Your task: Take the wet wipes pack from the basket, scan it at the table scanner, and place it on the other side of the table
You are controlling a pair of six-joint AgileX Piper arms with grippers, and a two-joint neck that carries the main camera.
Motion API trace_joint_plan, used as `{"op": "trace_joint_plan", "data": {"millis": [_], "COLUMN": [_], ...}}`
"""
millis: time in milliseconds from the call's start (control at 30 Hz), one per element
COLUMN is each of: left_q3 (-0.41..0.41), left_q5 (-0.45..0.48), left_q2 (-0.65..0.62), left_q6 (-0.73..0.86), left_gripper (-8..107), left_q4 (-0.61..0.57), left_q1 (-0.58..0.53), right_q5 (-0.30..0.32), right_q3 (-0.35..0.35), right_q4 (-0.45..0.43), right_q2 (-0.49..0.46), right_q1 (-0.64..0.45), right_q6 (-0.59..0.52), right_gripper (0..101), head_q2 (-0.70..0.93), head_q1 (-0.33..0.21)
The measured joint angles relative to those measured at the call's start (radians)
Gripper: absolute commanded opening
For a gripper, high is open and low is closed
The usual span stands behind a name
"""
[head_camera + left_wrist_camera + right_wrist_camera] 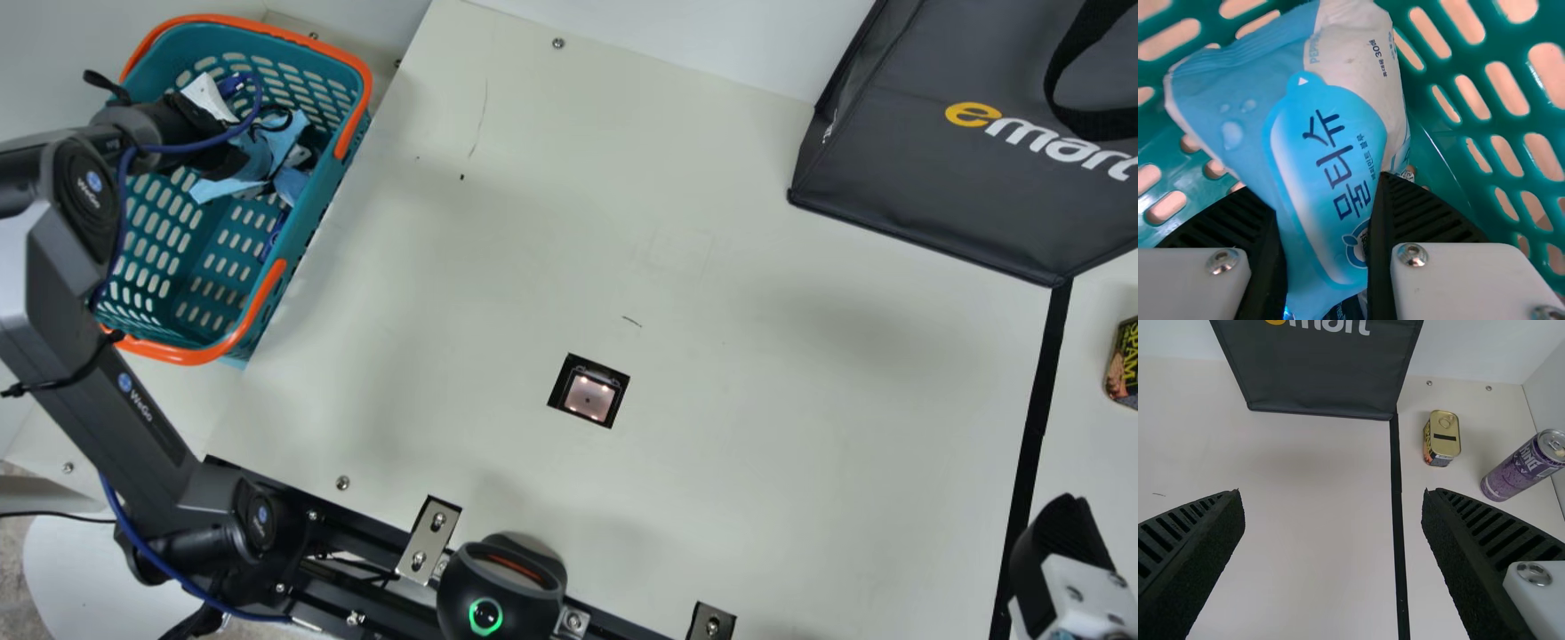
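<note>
Inside the basket point(178, 357), toward its far edge, the wet wipes pack point(1331, 127) is pinched by the left gripper point(1318, 187). Probably light, soft and slippery, it is best clasped around its middle. The right gripper point(1333, 493) is spread wide.

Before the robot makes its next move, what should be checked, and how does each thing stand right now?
1. Left gripper has the wet wipes pack between its fingers: ok.
2. Grip firm enough to lift: cannot tell; the fingers press both sides, but pictures don't show force.
3. Pack out of the basket: not ok, it is inside.
4. Table scanner uncovered: ok, its lit window is bare.
5. Pack's barcode ready to face the scanner: cannot tell.
6. Right gripper empty and away from the basket: ok, it is open at the table's other side.
</note>
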Motion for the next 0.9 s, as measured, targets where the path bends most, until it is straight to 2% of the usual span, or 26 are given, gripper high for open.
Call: {"op": "trace_joint_plan", "data": {"millis": [500, 900], "left_q3": [0.04, 0.079], "left_q5": [0.02, 0.037], "left_q2": [-0.117, -0.177], "left_q6": [0.099, 0.114], "left_gripper": [-8, -8], "left_q4": [-0.141, -0.175], "left_q1": [0.024, 0.039], "right_q5": [0.0, 0.0], "right_q3": [0.0, 0.0], "right_q4": [0.0, 0.0], "right_q2": [0.0, 0.0], "right_q1": [0.0, 0.0], "right_q6": [0.0, 0.0], "right_gripper": [95, 95], "head_q2": [0.002, 0.002], "head_q1": [0.0, -0.002]}}
